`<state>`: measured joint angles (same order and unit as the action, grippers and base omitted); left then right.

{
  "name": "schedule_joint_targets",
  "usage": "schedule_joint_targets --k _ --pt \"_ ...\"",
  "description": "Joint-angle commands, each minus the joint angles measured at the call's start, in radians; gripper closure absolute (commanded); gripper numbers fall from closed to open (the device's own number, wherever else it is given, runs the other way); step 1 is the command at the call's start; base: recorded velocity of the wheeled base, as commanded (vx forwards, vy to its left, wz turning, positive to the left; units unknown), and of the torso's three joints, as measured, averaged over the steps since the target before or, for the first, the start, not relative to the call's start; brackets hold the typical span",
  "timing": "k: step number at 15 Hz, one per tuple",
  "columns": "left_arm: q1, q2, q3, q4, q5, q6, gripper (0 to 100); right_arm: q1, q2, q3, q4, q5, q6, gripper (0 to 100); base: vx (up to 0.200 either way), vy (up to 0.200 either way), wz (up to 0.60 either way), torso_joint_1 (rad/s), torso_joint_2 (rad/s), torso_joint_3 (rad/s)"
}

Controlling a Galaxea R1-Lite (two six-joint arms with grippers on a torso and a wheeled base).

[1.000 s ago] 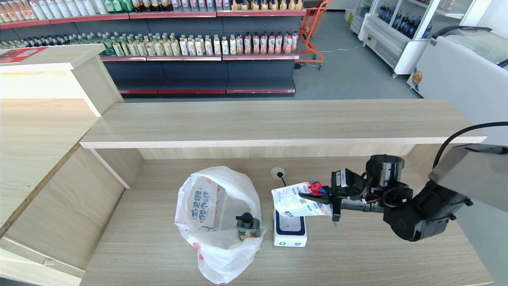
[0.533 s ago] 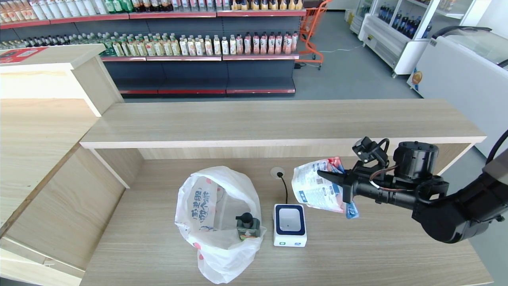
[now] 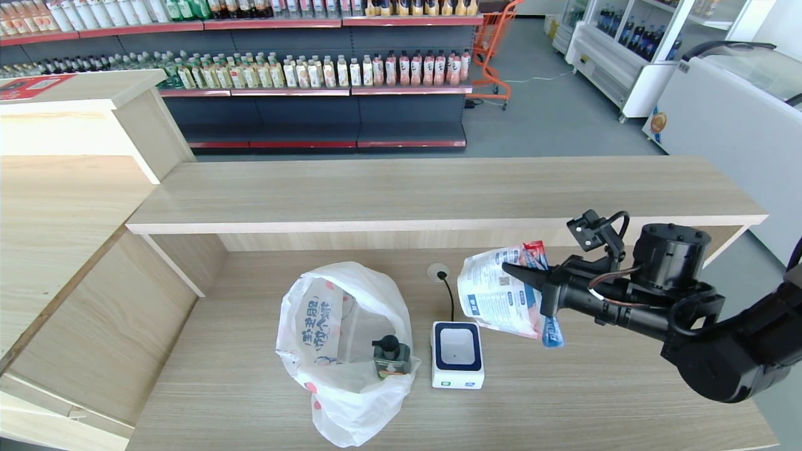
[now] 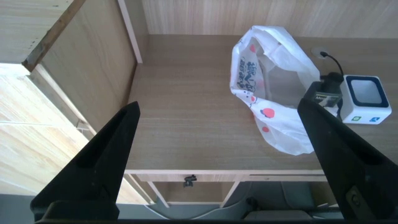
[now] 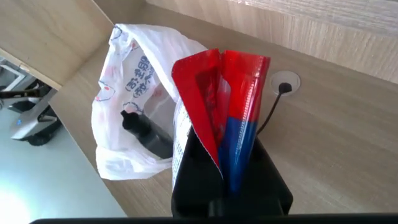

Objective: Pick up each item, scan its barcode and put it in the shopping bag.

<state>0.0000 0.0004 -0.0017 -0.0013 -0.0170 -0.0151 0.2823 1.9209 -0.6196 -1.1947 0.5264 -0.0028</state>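
Head view gives us the pouch (image 3: pixel 501 291), a flat, crinkled foil packet with a white printed face and a red-and-blue sealed edge. It is held in the air, tilted, to the right of the scanner (image 3: pixel 457 354). The right hand (image 3: pixel 527 280) is clenched on that coloured edge, and in the right wrist view we see its dark fingers pinching the pouch (image 5: pixel 224 124) from both sides.

The scanner is a white, rounded box with a dark-rimmed square window, lying flat on the pale wood-grain table (image 3: pixel 564 401). Just beside it on the left slumps the shopping bag (image 3: pixel 319 313) of thin, wrinkled white plastic, its mouth open. A dark pump bottle (image 3: pixel 391 357) sits inside. The left hand (image 4: pixel 219 109) is released, its flat dark fingers spread wide, well apart from the bag.
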Motion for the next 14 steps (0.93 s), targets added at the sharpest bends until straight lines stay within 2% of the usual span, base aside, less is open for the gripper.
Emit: schedule_joint_targets --k 1,11,14 --pt "0.0 0.0 0.0 0.0 0.0 0.0 0 -0.012 -0.028 0.092 -0.077 -0.012 0.003 100 0.0 0.0 0.0 0.0 0.0 0.0" --pt "0.0 0.0 0.0 0.0 0.0 0.012 0 -0.014 -0.106 0.162 -0.094 -0.017 0.02 100 0.0 0.0 0.0 0.0 0.0 0.0" --pt "0.0 0.0 0.0 0.0 0.0 0.011 0 -0.014 -0.121 0.162 -0.086 -0.019 0.021 100 -0.2 0.0 0.0 0.005 0.0 0.002"
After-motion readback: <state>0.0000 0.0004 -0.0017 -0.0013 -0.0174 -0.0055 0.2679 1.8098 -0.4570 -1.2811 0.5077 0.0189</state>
